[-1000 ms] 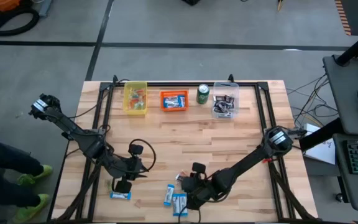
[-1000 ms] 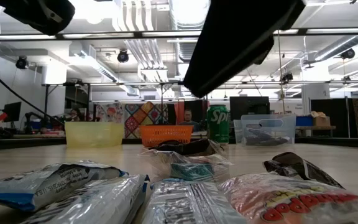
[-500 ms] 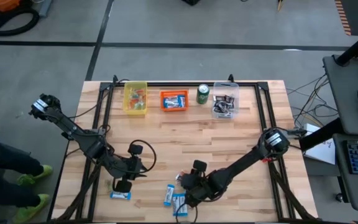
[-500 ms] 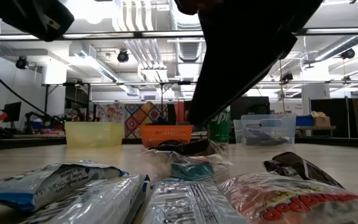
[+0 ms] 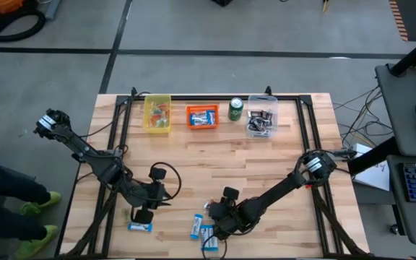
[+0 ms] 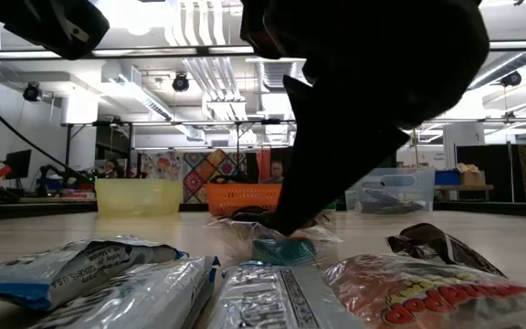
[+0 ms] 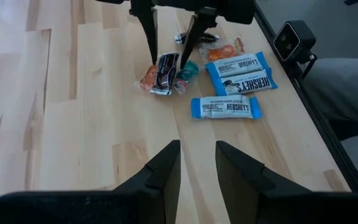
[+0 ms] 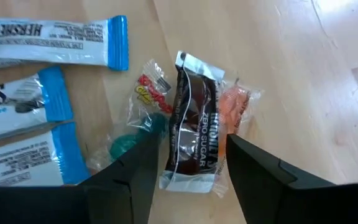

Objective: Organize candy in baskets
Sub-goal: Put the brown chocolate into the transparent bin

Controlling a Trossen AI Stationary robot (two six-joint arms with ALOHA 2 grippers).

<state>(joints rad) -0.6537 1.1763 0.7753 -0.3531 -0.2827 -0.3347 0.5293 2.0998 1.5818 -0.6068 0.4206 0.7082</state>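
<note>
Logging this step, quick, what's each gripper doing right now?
Left gripper: partly open, empty.
Right gripper: open, fingers straddling the dark mini bar, not gripping yet.

Bright overhead lighting; low view's near candy blurred, arm backlit black.

Three baskets (image 5: 201, 116) and a soda can (image 5: 235, 109) are sitting along the desk's (image 5: 215, 170) far edge. Loose candy (image 5: 206, 232) is lying near the front edge, between both arms.

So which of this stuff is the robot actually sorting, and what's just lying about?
Job:
- candy: blue bars, dark bar, small sweets
- yellow basket
- orange basket
- clear basket
- right claw, open over the dark bar

Lying about:
- green can
- cables
</note>
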